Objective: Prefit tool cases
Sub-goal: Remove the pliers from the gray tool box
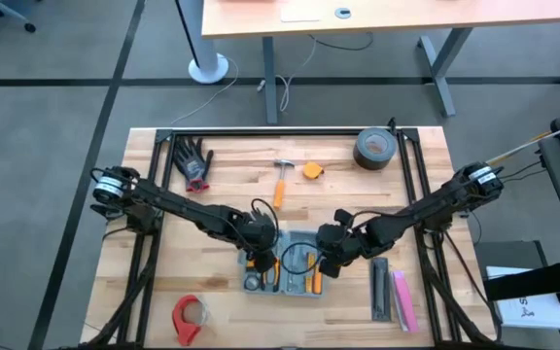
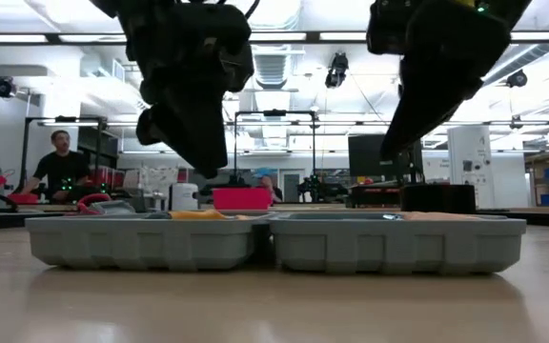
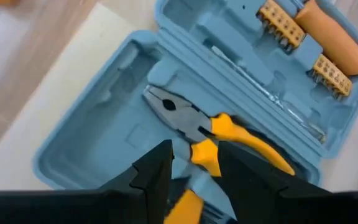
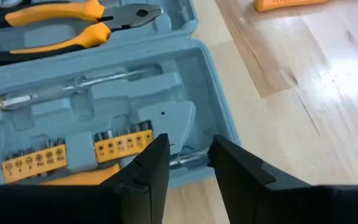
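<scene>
Over open tool case [image 3: 92, 143] — left pincer [image 3: 194, 163], part-open, on pliers [image 3: 210, 134].

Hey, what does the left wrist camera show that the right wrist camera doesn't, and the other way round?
Only the left wrist view shows the left gripper, its fingers astride a yellow handle of the grey-nosed pliers, and the orange screwdriver handle in full. Only the right wrist view shows the right gripper, open over the case's edge, and a small orange object on the wooden table. Both show the open blue-grey plastic tool case, the pliers and yellow bit strips.
</scene>
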{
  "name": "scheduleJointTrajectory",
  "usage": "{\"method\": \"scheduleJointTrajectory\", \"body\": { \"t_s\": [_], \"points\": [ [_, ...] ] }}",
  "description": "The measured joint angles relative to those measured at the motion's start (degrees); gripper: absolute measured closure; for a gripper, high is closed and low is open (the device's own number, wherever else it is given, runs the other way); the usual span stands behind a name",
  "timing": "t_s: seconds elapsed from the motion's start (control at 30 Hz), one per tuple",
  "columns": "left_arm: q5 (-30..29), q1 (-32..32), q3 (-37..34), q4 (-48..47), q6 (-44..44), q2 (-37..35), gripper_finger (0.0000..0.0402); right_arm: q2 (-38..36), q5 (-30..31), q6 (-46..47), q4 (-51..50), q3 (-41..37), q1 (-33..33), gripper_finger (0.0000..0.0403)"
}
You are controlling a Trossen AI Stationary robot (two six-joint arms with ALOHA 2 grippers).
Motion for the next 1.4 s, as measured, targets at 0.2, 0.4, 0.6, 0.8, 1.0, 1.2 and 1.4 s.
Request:
{"method": "scheduleJointTrajectory", "body": {
  "t_s": [0.2,0.4,0.6,0.8,1.0,1.2,1.4],
  "points": [
    [4.18,-0.65,2.4,-0.23,-2.02,5.02,0.0264,-0.06,2.16,0.55,0.18,-0.07,1.59,0.0288],
    [3.91,-0.71,9.66,-8.2,0.01,10.97,0.0264,-0.06,2.71,2.67,0.27,-1.11,2.25,0.0295],
    [3.85,-0.69,15.37,-14.1,1.56,15.44,0.0261,-0.06,3.77,4.38,0.87,-1.73,3.08,0.0306],
    [3.85,-0.58,16.25,-14.97,1.86,17.12,0.0233,-0.06,3.77,4.53,1.47,-1.75,3.1,0.0308],
    [3.57,-0.43,15.17,-14.55,1.84,17.02,0.02,-0.06,3.76,4.02,3.02,-1.75,3.08,0.0299],
    [2.62,-0.16,12.86,-15.1,1.92,16.81,0.0205,-0.06,3.75,3.66,4.25,-1.77,3.08,0.0293],
    [-1.32,-0.21,12.85,-17.95,4.95,17.0,0.0239,-0.06,3.75,3.26,4.28,-1.77,3.08,0.0304]
  ]
}}
